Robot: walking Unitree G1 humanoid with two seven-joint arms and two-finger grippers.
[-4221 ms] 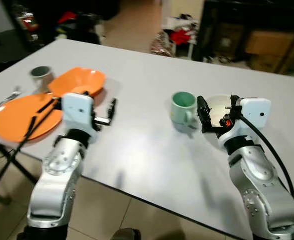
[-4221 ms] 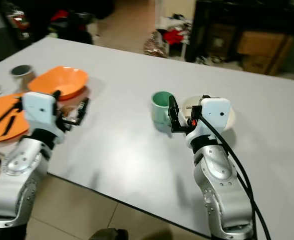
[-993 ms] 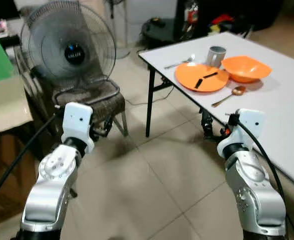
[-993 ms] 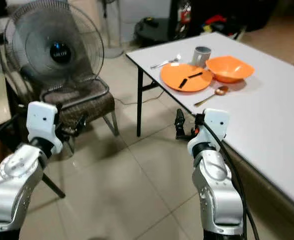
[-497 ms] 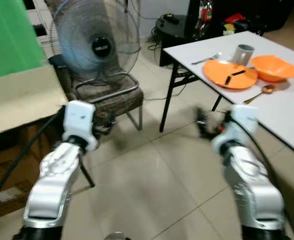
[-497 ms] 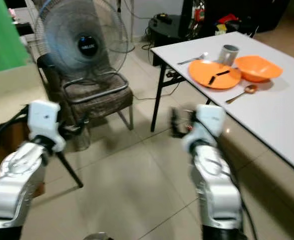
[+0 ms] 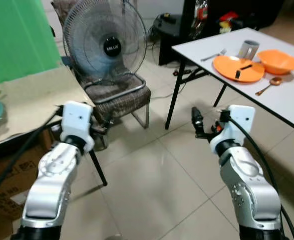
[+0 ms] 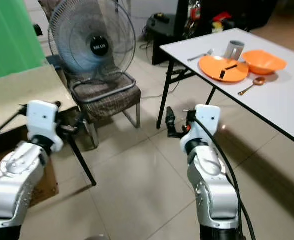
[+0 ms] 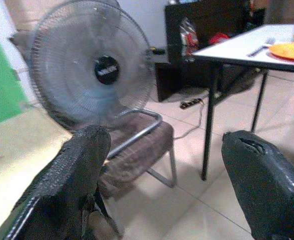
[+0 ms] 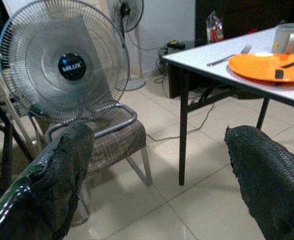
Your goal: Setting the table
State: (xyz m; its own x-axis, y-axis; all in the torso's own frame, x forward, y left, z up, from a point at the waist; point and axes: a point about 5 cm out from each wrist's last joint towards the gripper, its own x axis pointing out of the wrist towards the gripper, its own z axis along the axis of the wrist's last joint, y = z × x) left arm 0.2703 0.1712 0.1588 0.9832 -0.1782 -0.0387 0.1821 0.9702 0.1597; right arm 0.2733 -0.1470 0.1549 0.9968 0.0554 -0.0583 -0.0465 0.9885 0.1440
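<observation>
transit is the likeliest reading of this moment: the robot faces away from the white tabletop (image 7: pixel 282 95), which stands off to its right, and both arms are raised in front of the chest over bare tiled floor (image 7: pixel 152 185), probably so they stay clear of furniture while it walks. the left tool (image 9: pixel 169 185) has its two black fingers wide apart and empty, with nothing between them but the scene ahead; the right tool (image 10: pixel 159 182) is likewise spread and holds nothing.

the task's things lie at the far end of the tabletop, well apart from both tools. an orange plate (image 7: pixel 238 68) has two short black strips on it, too small to identify. just beside it sit an orange bowl (image 7: pixel 279 60), a grey mug (image 7: pixel 248 49), a fork (image 7: pixel 214 55) toward the corner, and a copper-coloured spoon (image 7: pixel 265 86) nearer the edge. grouped so, they look like one place setting already laid.

straight ahead is a grey fan (image 7: pixel 106 42) standing on a dark woven chair (image 7: pixel 116 95) with a metal frame. to the left is a low beige surface (image 7: pixel 26 102) against a green backdrop (image 7: pixel 16 40), with a blue-green rim near its front edge; what that is cannot be told. judging by the empty tools, the robot may be heading off to fetch more tableware.
</observation>
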